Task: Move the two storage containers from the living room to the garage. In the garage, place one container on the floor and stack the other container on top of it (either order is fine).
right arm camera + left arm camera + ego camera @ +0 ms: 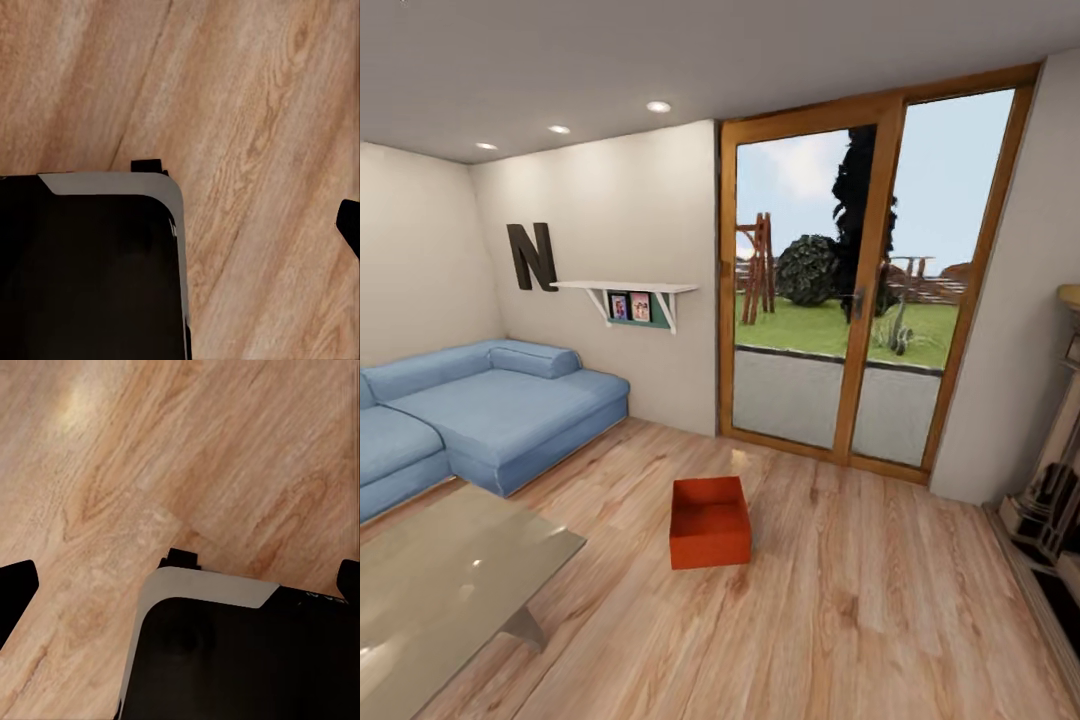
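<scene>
Wood plank floor (225,450) lies under both wrist cameras, where the left tool (180,585) has its fingertips spread wide apart and the right tool's state cannot be told, while one red-orange storage container (709,522) sits open-topped on the living-room floor beyond the glass table (450,570), before the blue sofa (490,410) and glazed doors (860,290).

Head camera sits high, facing straight across the living room toward the glass doors (860,300) at 12 o'clock, sofa (480,410) off at 9 o'clock, 1 storage container (709,521) on the plank floor (840,610) in mid-distance. Both wrist cameras point steeply down, close over that same wood floor, each catching a dark, white-edged corner of the robot base (225,652). All 3 views share the plank floor.
</scene>
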`<state>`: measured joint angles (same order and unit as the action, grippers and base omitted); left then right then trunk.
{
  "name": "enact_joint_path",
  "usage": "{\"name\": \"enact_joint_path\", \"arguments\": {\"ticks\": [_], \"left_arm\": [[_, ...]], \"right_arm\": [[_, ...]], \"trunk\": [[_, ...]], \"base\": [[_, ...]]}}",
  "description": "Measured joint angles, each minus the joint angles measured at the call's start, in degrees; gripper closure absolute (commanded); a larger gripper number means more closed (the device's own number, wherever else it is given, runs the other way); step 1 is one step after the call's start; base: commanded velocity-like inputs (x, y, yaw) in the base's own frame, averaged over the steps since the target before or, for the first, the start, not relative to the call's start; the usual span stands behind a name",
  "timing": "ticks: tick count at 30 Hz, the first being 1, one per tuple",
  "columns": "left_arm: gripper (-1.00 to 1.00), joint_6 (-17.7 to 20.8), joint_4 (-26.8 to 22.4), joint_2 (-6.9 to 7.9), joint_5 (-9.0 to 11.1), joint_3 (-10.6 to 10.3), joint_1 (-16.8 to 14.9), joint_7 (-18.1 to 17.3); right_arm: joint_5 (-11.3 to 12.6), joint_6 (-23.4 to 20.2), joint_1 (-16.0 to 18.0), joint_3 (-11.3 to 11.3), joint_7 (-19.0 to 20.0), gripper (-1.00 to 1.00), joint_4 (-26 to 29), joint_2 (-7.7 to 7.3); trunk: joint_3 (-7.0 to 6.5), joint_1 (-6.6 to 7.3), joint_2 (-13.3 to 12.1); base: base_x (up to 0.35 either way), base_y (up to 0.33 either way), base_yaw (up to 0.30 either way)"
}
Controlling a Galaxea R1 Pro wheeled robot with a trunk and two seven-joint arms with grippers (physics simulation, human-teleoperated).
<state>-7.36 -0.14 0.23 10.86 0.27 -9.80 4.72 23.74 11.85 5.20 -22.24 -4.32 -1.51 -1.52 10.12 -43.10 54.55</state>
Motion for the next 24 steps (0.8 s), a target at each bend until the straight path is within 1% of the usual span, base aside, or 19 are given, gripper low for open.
{"name": "enact_joint_path", "arguments": {"ticks": [16,24], "left_arm": [[-1.0,-0.01,0.01,0.04,0.0,0.01,0.0,0.04],[-1.0,-0.07,0.01,0.04,0.08,0.05,0.0,0.05]], "right_arm": [[-0.17,-0.06,0.0,-0.3,0.13,-1.0,0.0,-0.09],[-0.17,-0.09,0.0,-0.3,0.13,-1.0,0.0,-0.09]], "trunk": [[0.0,0.0,0.0],[0.0,0.0,0.0]], "base": [[0.303,-0.144,0.002],[0.312,-0.066,0.0]]}}
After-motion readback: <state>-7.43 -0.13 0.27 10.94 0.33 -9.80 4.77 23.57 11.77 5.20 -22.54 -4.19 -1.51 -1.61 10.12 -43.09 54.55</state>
